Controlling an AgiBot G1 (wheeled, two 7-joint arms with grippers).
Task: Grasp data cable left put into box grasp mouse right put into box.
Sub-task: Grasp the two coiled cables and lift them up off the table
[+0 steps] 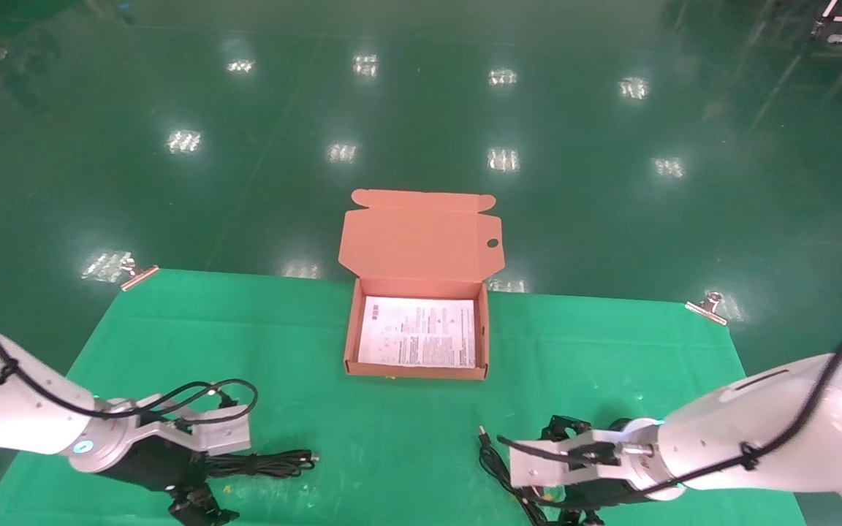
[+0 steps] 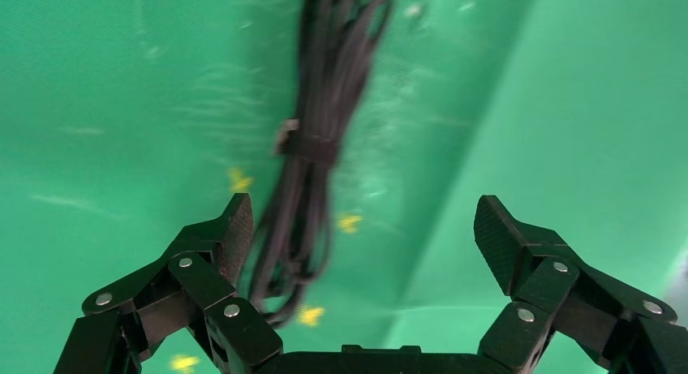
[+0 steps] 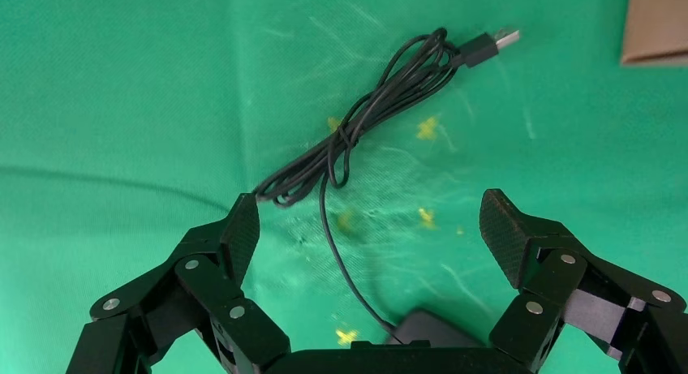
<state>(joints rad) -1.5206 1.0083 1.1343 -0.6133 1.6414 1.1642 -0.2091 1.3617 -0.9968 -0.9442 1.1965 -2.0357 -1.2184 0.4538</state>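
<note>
The data cable (image 1: 267, 464), a tied black bundle, lies on the green cloth at the front left. My left gripper (image 1: 198, 505) hovers over its near end. In the left wrist view the gripper (image 2: 365, 236) is open and empty, and the bundle (image 2: 312, 147) runs down beside one finger (image 2: 231, 236). My right gripper (image 1: 574, 515) is at the front right. It is open (image 3: 369, 228) just above the black mouse (image 3: 430, 332). The mouse's thin cord (image 3: 365, 122) ends in a USB plug (image 3: 491, 43). The open orange-brown box (image 1: 351, 343), with a white printed sheet inside, stands at the table's middle back.
The box's lid (image 1: 421, 234) stands open and leans away over the far table edge. Metal clips (image 1: 137, 274) (image 1: 706, 307) hold the green cloth at both back corners. The mouse cord (image 1: 490, 456) lies between my right gripper and the box. A corner of the box (image 3: 657, 25) shows in the right wrist view.
</note>
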